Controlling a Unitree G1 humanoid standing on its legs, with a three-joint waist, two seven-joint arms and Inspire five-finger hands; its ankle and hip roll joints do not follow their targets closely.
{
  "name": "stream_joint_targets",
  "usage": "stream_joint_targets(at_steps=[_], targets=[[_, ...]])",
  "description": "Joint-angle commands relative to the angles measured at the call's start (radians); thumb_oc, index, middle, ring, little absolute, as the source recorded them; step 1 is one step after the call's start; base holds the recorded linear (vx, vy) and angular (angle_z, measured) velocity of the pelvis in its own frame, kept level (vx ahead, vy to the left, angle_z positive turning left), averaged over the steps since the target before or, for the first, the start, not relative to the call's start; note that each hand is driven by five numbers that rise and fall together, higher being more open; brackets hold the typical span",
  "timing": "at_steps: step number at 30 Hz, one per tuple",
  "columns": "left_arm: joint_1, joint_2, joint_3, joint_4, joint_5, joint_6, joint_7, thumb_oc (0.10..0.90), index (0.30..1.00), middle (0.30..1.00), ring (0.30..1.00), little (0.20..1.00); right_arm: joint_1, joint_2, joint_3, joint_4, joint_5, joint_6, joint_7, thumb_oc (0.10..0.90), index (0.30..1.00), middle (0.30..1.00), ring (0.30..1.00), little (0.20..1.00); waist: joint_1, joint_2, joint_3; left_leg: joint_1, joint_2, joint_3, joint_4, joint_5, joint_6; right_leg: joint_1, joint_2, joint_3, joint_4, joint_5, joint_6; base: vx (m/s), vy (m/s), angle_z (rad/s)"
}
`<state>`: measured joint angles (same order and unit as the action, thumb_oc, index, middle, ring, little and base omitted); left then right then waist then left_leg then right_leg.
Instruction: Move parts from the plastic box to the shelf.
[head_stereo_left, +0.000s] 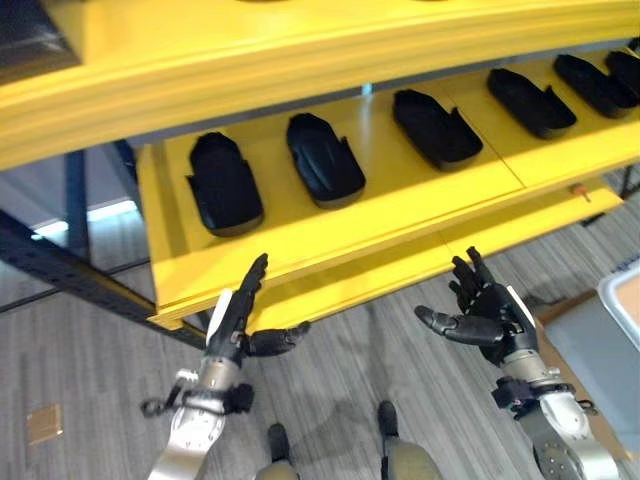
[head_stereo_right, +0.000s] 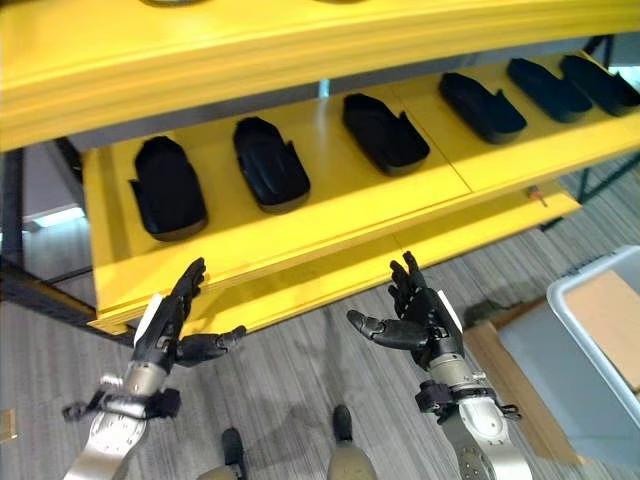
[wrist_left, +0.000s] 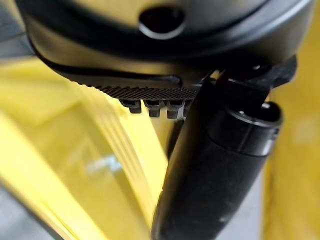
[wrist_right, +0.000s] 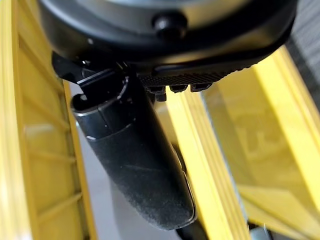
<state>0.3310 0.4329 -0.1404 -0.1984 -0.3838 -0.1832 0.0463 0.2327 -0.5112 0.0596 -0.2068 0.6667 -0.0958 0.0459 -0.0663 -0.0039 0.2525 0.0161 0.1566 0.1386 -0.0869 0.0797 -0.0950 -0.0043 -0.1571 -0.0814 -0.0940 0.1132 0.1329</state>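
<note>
Hands come first, nearest the camera: the left hand (head_stereo_left: 232, 325) hovers below the shelf's front edge with fingers straight and thumb spread, holding nothing. The right hand (head_stereo_left: 490, 312) hangs level with it, well apart, fingers loosely extended and thumb out, also empty. Both are over the floor (head_stereo_left: 90, 360), clear of the shelf.

At the right edge, beside the right arm, sits the box (head_stereo_right: 600, 330), a pale plastic tub; its inside looks tan, and I cannot tell whether any parts lie in it.

Beyond the hands, the yellow shelf (head_stereo_left: 400, 215) carries a row of black parts (head_stereo_left: 325, 160), each lying flat and apart from its neighbours, running from the left end towards the far right.

The parts look like moulded shells: stiff, probably light, with a smooth matte skin that could slip under a loose pinch. Each has a rounded end and a notched, squarer end. A hold across the narrow width near the middle, thumb on one long side and fingers on the other, seems the surest. Little risk of breakage, I judge, but a drop could scuff them.
</note>
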Motion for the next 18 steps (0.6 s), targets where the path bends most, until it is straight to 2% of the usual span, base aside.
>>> stream_joint_targets(at_steps=[1, 3, 6, 10, 18], targets=[[-0.172, 0.058, 0.024, 0.052, -0.32, -0.097, -0.134, 0.9, 1.0, 1.0, 1.0, 1.0, -0.04, -0.002, -0.049, -0.09, -0.029, -0.125, 0.025, 0.9, 1.0, 1.0, 1.0, 1.0, -0.03, -0.068, -0.089, 0.055, -0.002, 0.001, 0.0, -0.077, 0.024, 0.069, -0.029, -0.045, 0.007, -0.071, 0.013, -0.11, -0.123, 0.33], [-0.098, -0.006, -0.018, 0.031, -0.509, -0.057, -0.185, 0.9, 1.0, 1.0, 1.0, 1.0, -0.022, 0.004, -0.039, -0.091, -0.037, -0.131, 0.025, 0.9, 1.0, 1.0, 1.0, 1.0, -0.011, -0.056, -0.111, 0.04, 0.01, -0.03, 0.0, -0.05, 0.016, 0.085, -0.016, -0.076, 0.007, -0.079, 0.007, -0.15, -0.137, 0.24], [-0.049, -0.038, -0.039, 0.043, -0.6, -0.037, -0.207, 0.9, 1.0, 1.0, 1.0, 1.0, -0.004, 0.001, -0.037, -0.085, -0.056, -0.138, 0.017, 0.9, 1.0, 1.0, 1.0, 1.0, 0.001, -0.041, -0.141, 0.014, 0.028, -0.067, 0.0, -0.015, -0.001, 0.097, 0.004, -0.107, 0.007, -0.093, -0.002, -0.17, -0.133, 0.41], [-0.022, -0.033, -0.028, 0.069, -0.556, -0.043, -0.226, 0.9, 1.0, 1.0, 1.0, 1.0, -0.002, -0.008, -0.023, -0.081, -0.068, -0.138, 0.026, 0.9, 1.0, 1.0, 1.0, 1.0, 0.006, -0.027, -0.177, 0.007, 0.055, -0.082, 0.0, 0.011, -0.022, 0.106, 0.028, -0.116, 0.007, -0.107, -0.014, -0.13, -0.085, 0.2], [-0.015, -0.053, -0.044, 0.1, -0.545, -0.043, -0.234, 0.9, 1.0, 1.0, 1.0, 1.0, -0.014, -0.005, 0.014, -0.075, -0.039, -0.141, 0.034, 0.9, 1.0, 1.0, 1.0, 1.0, 0.001, -0.02, -0.211, 0.024, 0.077, -0.083, 0.0, 0.018, -0.029, 0.119, 0.043, -0.108, 0.007, -0.11, -0.022, -0.03, -0.018, -0.01]])
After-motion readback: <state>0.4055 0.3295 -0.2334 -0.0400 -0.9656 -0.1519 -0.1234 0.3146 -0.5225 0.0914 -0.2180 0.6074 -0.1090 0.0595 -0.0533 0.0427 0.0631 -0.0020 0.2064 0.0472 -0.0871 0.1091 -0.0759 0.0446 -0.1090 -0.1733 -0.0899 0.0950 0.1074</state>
